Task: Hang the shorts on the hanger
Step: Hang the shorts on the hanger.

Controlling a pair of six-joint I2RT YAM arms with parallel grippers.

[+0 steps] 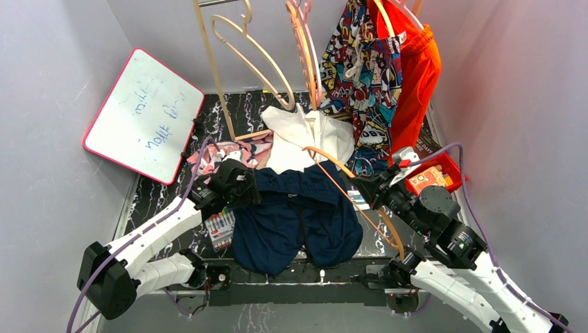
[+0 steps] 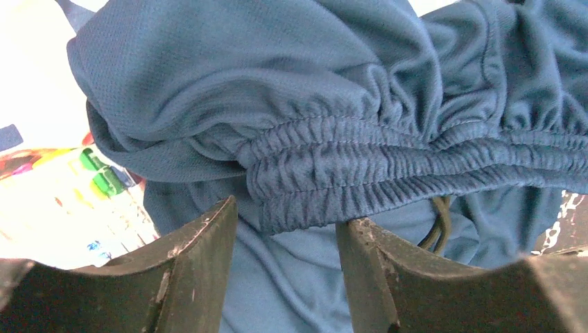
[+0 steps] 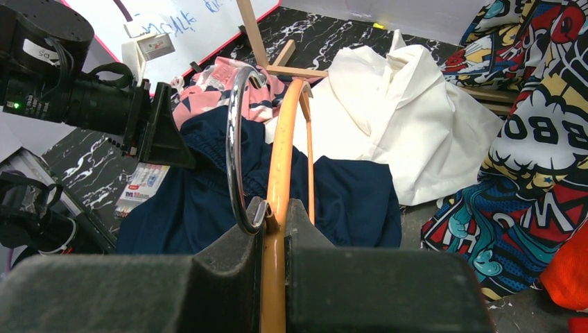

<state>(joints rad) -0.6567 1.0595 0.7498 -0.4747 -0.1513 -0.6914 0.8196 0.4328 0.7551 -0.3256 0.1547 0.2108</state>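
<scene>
The navy shorts [image 1: 295,222] lie on the table between the arms, waistband towards the back. My left gripper [image 1: 244,189] is at the waistband's left end. In the left wrist view the left gripper [image 2: 288,229] is open, its fingers astride the gathered elastic waistband [image 2: 360,173], with the drawstring [image 2: 437,229] showing beside it. My right gripper [image 1: 373,189] is shut on the orange-tan hanger [image 1: 347,184] and holds it over the shorts' right side. In the right wrist view the right gripper [image 3: 276,216] clamps the hanger [image 3: 281,166] beside its metal hook [image 3: 232,152], above the shorts [image 3: 201,201].
White garment [image 1: 308,135] and pink patterned cloth [image 1: 239,152] lie behind the shorts. Comic-print shorts [image 1: 364,69] and orange shorts [image 1: 416,76] hang at the back right. Pale hangers [image 1: 256,55] hang on a rack. A whiteboard [image 1: 142,114] leans left; a red bin [image 1: 437,177] is on the right; a marker pack [image 1: 220,227] lies by the left arm.
</scene>
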